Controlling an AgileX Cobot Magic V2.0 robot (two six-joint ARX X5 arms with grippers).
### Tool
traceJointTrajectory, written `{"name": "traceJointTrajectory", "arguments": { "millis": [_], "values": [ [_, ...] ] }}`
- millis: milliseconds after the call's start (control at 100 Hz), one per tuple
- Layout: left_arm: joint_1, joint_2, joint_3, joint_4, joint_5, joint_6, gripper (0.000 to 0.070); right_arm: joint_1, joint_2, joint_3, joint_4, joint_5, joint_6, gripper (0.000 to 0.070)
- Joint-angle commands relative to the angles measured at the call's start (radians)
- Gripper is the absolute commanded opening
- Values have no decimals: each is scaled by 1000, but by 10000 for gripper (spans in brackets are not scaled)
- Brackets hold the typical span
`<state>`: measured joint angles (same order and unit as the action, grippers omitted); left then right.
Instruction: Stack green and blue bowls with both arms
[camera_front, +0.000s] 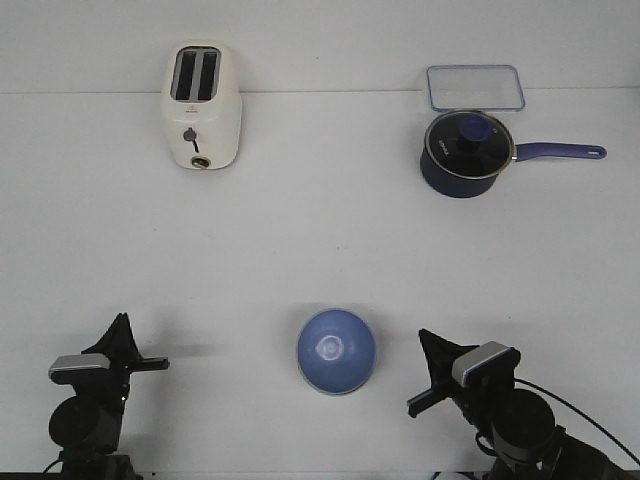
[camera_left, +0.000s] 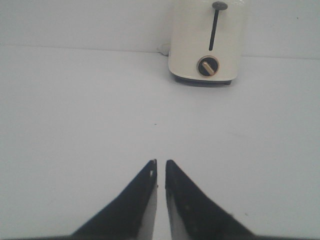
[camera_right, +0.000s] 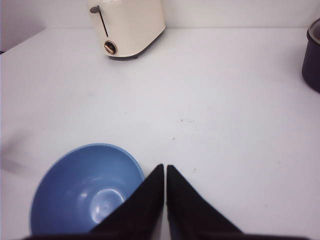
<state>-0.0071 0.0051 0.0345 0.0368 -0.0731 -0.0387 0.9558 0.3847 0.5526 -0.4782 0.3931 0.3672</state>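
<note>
The left hand (camera_front: 140, 362) hovers low at the near left edge of the table (camera_front: 300, 240), clenched on nothing: the left wrist view shows its two dark fingers (camera_left: 142, 200) nearly meeting, with bare table and a toaster ahead. It is still moving, clear of the work area.

Far back on the left stands one cream toaster (camera_front: 201, 106), upright and well apart from everything else, so it is unlikely to be in the way.

Near the front centre sits one blue bowl (camera_front: 336, 350), upright with its mouth up, placed between the two hands where either could reach it. No green bowl shows in any view. None is nested inside the blue one; one may be nested under it, but the pictures cannot settle that, so whether the stack is already made cannot be told.

The right hand (camera_front: 428, 385) rests just beside the bowl, apart from it and also clenched empty; in its wrist view the fingers (camera_right: 150, 200) close to a point next to the rim.

At the back right are one dark saucepan (camera_front: 462, 152), lidded, handle pointing right, and one clear lidded box (camera_front: 475, 87) just behind it.

Count: two hands, one bowl, toaster, saucepan, box.
</note>
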Motion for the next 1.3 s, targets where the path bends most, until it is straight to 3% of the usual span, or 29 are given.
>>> {"name": "traceJointTrajectory", "arguments": {
  "millis": [0, 750, 820, 910, 1000, 1140, 1220, 1290],
  "values": [
    [11, -2, -21, 17, 3, 10, 16, 12, 0, 10, 13, 0, 2, 10],
    [25, -2, -21, -6, 11, -7, 15, 12, 0, 10, 13, 1, 0, 10],
    [25, -2, -21, -6, 11, -7, 15, 8, -5, 10, 10, 1, -27, 10],
    [25, -2, -21, -6, 11, -7, 16, -77, -16, -8, 36, 31, -163, 10],
    [25, -2, -21, -6, 11, -6, 15, -262, -50, -86, 121, -46, -244, 10],
    [25, -2, -21, -5, 11, -7, 16, -614, -150, -286, 319, -286, -338, 10],
    [25, -2, -21, -6, 11, -7, 15, -768, -235, -380, 376, -403, -350, 10],
    [25, -2, -21, -5, 11, -6, 15, -847, -302, -433, 380, -451, -349, 10]
  ]
}}
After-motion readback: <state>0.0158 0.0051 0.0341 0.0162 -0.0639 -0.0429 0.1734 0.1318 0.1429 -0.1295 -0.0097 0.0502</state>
